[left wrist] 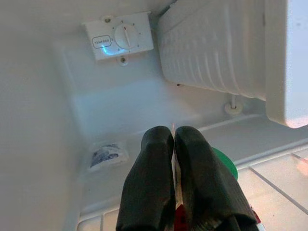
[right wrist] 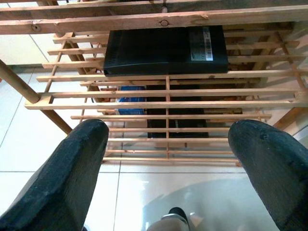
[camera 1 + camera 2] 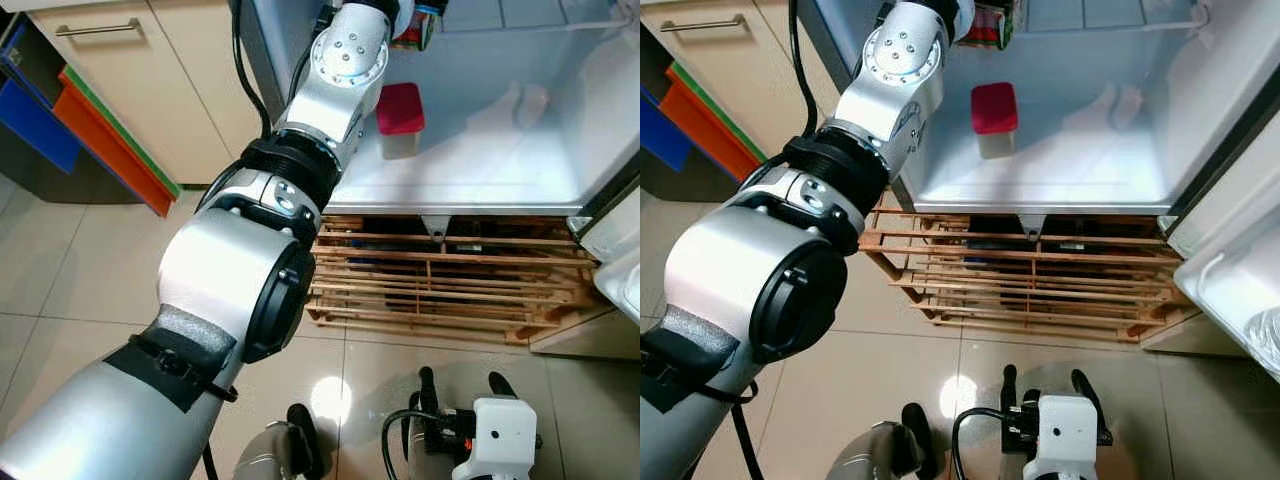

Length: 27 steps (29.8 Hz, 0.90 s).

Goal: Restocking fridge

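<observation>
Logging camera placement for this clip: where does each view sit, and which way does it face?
Left eye, right eye: on the head, looking down at the open fridge, red-lidded container and wooden rack; left arm reaches in.
Left wrist: inside the fridge, facing the thermostat dial; left gripper pinched on something thin.
Right wrist: low, facing the rack; right gripper open.
Shared: the rack.

Bright, even indoor light; a white glare spot on the glossy beige floor tiles (image 3: 330,398). The white fridge interior (image 3: 480,150) looks slightly washed out (soft shadows only). Big silver left arm (image 3: 220,290) bulges near the lens. Wrist views sharp.
</observation>
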Motion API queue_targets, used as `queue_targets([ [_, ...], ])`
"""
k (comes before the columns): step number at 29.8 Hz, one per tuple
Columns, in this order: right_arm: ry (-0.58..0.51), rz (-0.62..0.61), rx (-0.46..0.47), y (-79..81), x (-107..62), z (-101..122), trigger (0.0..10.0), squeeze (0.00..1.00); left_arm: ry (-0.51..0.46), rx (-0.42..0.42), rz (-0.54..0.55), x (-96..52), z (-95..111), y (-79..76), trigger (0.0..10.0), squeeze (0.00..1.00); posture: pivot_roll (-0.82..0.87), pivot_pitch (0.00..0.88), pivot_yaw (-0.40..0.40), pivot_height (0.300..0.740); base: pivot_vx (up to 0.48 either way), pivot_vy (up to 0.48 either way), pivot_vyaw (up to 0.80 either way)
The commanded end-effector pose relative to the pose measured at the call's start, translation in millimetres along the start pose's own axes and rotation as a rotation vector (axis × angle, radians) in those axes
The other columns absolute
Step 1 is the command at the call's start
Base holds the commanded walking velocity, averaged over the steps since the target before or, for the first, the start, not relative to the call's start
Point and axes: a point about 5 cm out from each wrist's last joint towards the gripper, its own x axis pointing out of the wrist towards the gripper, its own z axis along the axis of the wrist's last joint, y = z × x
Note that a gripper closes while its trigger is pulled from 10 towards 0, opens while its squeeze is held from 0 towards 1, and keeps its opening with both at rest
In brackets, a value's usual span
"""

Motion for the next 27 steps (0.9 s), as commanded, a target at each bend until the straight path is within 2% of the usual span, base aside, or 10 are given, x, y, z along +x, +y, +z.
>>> queue_targets([
  [1,0.02,0.019,0.006,3.3,-5.1,-0.8,10.0,0.0,0.237,-0.021,0.054,-17.9,-52.3,11.6,10.0,1.0,-0.45,0.344,0.174,0.74,0.0,0.0,0.0],
  [10,0.022,0.026,0.001,2.9,-2.0,-1.1,10.0,0.0,0.121,0.035,0.096,-7.3,-27.4,22.4,10.0,1.0,-0.44,0.34,0.172,0.74,0.0,0.0,0.0],
  [14,0.019,0.029,-0.001,2.3,0.8,-1.3,10.0,0.0,0.056,0.043,0.113,-0.2,-8.9,27.6,10.0,1.0,-0.43,0.332,0.174,0.74,0.0,0.0,0.0],
  [25,-0.007,0.044,0.003,4.7,7.2,5.5,10.0,0.0,0.053,0.058,0.07,-1.6,-11.6,17.8,10.0,1.0,-0.42,0.322,0.173,0.74,0.0,0.0,0.0],
  [26,-0.025,0.075,0.022,7.0,6.9,9.6,10.0,0.0,0.049,0.056,0.061,-1.4,-10.9,15.7,10.0,0.67,-0.42,0.321,0.174,0.74,0.0,0.0,0.0],
  [27,-0.075,0.111,0.042,8.6,5.9,19.9,10.0,0.0,0.043,0.062,0.058,-1.2,-9.8,13.3,10.0,0.0,-0.42,0.322,0.173,0.74,0.0,0.0,0.0],
])
